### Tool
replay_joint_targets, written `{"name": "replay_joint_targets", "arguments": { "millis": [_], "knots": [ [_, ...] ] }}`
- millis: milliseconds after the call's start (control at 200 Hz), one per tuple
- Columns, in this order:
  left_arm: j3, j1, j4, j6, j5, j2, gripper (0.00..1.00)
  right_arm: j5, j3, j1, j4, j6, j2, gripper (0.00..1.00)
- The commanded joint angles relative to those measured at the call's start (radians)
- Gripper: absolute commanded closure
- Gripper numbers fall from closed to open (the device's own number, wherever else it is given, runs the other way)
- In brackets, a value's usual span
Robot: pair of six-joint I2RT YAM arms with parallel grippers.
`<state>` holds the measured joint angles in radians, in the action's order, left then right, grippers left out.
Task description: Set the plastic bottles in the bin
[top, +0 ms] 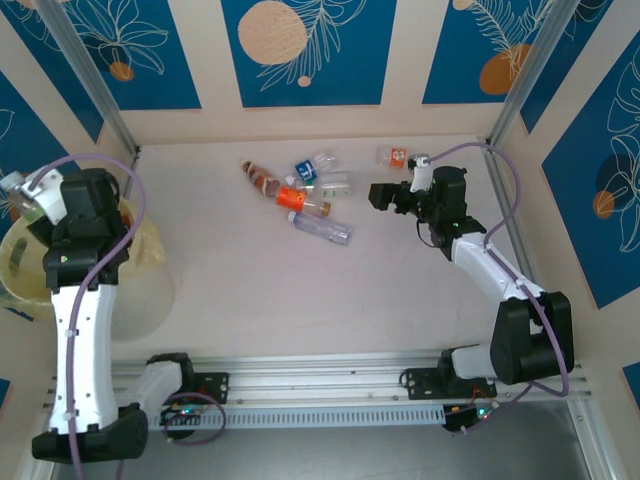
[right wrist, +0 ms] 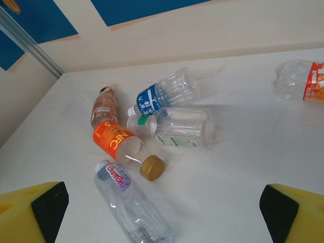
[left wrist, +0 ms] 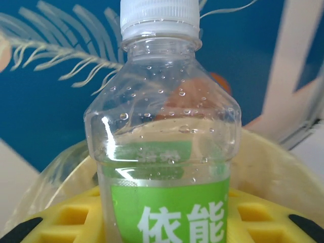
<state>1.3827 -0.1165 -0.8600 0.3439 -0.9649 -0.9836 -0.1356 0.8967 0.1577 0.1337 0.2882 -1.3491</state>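
Green-labelled bottle [left wrist: 167, 152], clamped in left pincer [top: 30, 195], hangs over pale yellow bin [left wrist: 266, 164].

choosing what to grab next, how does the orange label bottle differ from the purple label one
The orange bottle has a wide gold cap; the purple bottle has a small pale one. The orange bottle is shorter, the purple bottle longer. The orange bottle's cap points opposite to the purple bottle's. Both are clear, capped and lie on their sides on the table.

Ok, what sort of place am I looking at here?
Probably a robot test cell: two arms bolted to a rail at the table edge, aluminium posts framing printed wall panels, plastic bottles staged near a bin.
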Motion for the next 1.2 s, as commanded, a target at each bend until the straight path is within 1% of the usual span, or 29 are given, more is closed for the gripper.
{"name": "replay_joint_targets", "arguments": {
  "millis": [0,100,155,245,270,290,335,370,440,475,495,505,575,780,1060,1195],
  "knots": [
    [-0.02,-0.115,-0.092,0.126,0.061,-0.02,0.85,-0.021,0.051,0.009,-0.004,-0.005,-0.025,0.01],
    [-0.063,-0.209,-0.119,0.141,0.048,-0.026,0.84,-0.025,0.076,0.011,-0.017,-0.013,-0.041,0.01],
    [-0.095,-0.248,-0.113,0.136,0.072,-0.018,0.84,-0.026,0.091,0.014,-0.031,-0.021,-0.049,0.01],
    [-0.141,-0.278,-0.1,0.118,0.107,-0.005,0.74,-0.024,0.116,0.016,-0.054,-0.034,-0.063,0.01],
    [-0.147,-0.281,-0.101,0.112,0.104,-0.005,0.7,-0.023,0.123,0.017,-0.06,-0.037,-0.066,0.01],
    [-0.15,-0.282,-0.102,0.106,0.096,-0.003,0.67,-0.021,0.126,0.018,-0.063,-0.038,-0.067,0.01],
    [-0.157,-0.285,-0.107,0.096,0.067,-0.002,0.5,-0.02,0.132,0.02,-0.066,-0.041,-0.07,0.01],
    [-0.162,-0.287,-0.109,0.088,0.04,0.001,0.42,-0.019,0.135,0.022,-0.066,-0.041,-0.071,0.01],
    [-0.166,-0.293,-0.104,0.069,0.013,0.013,0.16,-0.013,0.138,0.028,-0.065,-0.042,-0.076,0.01],
    [-0.162,-0.294,-0.097,0.053,0.017,0.02,0.09,-0.011,0.139,0.031,-0.067,-0.044,-0.078,0.01],
    [-0.16,-0.294,-0.096,0.049,0.02,0.022,0.01,-0.009,0.14,0.034,-0.068,-0.044,-0.078,0.01],
    [-0.157,-0.295,-0.096,0.048,0.022,0.025,0.0,-0.007,0.139,0.035,-0.067,-0.044,-0.079,0.01],
    [-0.14,-0.296,-0.104,0.046,0.044,0.031,0.0,-0.002,0.137,0.04,-0.071,-0.046,-0.08,0.01],
    [-0.092,-0.295,-0.115,0.049,0.159,0.043,0.0,0.02,0.139,0.056,-0.084,-0.059,-0.083,0.01],
    [-0.089,-0.295,-0.087,0.056,0.293,0.049,0.0,0.037,0.141,0.077,-0.097,-0.066,-0.09,0.01],
    [-0.074,-0.293,-0.071,0.07,0.42,0.054,0.0,0.039,0.146,0.086,-0.118,-0.075,-0.101,0.01]
  ]
}}
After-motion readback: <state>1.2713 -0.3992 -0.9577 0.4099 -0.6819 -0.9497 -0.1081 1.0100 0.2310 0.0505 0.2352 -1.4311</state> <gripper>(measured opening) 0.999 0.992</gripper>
